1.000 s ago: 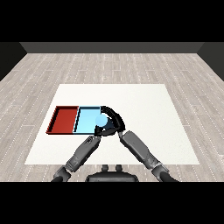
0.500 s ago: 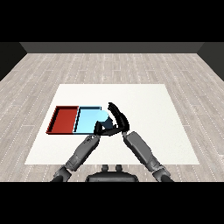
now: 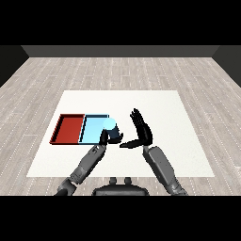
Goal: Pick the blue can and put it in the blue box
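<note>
Drawn back from the blue can (image 3: 109, 128), the right hand (image 3: 141, 133) now stands apart to the can's right, fingers straight and spread, thumb pointing back toward it; half a second ago it was close against the can. The can is held up by the left hand at the near right corner of the blue tray (image 3: 92, 128), its pale top showing against the tray's floor and its dark body reaching down to the near rim. Whether its base is wholly over the tray or partly past the rim cannot be told from this view. At the can's near side the left hand (image 3: 107, 138) lies close up to the can's body; its fingers are too dark against the can to read. To the left of the blue tray, touching it, lies the red tray (image 3: 70, 129), both on the white table (image 3: 155, 101). By the look of it the placing is not done yet, with the can still in the left hand.
</note>
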Motion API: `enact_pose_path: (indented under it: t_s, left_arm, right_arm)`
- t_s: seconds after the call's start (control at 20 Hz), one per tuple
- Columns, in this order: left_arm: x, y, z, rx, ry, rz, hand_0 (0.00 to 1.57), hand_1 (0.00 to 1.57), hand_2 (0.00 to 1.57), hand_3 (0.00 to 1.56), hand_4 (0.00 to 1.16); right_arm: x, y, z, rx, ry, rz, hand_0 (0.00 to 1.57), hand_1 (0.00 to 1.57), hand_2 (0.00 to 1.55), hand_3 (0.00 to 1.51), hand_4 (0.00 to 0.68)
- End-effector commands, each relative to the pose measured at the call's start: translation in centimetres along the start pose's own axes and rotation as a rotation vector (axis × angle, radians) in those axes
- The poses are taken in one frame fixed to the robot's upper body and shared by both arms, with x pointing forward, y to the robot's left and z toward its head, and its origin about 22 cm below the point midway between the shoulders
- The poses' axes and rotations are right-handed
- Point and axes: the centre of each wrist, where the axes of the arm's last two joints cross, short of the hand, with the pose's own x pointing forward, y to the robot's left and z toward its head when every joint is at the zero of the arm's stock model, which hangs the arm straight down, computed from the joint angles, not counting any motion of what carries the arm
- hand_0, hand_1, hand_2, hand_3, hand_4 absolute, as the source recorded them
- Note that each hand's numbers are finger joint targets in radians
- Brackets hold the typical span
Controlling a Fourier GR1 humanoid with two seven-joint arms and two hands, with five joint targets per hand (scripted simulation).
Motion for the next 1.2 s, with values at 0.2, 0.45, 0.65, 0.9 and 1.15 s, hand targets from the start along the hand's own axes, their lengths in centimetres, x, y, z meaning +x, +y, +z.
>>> enact_pose_path:
  t_s: [0.2,0.45,0.65,0.9,1.15]
  left_arm:
    - [0.6,3.2,-1.5,0.036,0.005,-0.058,1.57,1.57,1.57,1.49,1.13]
    - [-0.2,8.4,-3.0,0.115,0.087,-0.149,1.57,1.57,1.57,1.50,1.13]
    - [-1.8,13.4,-3.0,0.230,0.197,-0.148,1.57,1.57,1.57,1.50,1.12]
    - [-2.7,17.8,-3.4,0.297,0.341,-0.221,1.57,1.57,1.57,1.51,1.09]
    - [-2.6,18.1,-5.3,0.334,0.482,-0.303,1.57,1.57,1.57,1.49,1.05]
  right_arm:
    - [3.6,-6.1,2.5,-0.116,-0.094,-0.014,0.00,0.00,0.00,0.00,0.000]
    - [5.4,-8.9,6.3,-0.207,-0.109,0.063,0.00,0.00,0.00,0.00,0.000]
    - [5.5,-10.4,6.5,-0.237,-0.103,0.045,0.00,0.00,0.00,0.00,0.000]
    - [4.4,-9.3,5.3,-0.254,-0.083,0.085,0.00,0.00,0.00,0.00,0.000]
    - [3.9,-9.4,4.6,-0.262,-0.066,0.094,0.00,0.00,0.00,0.00,0.000]
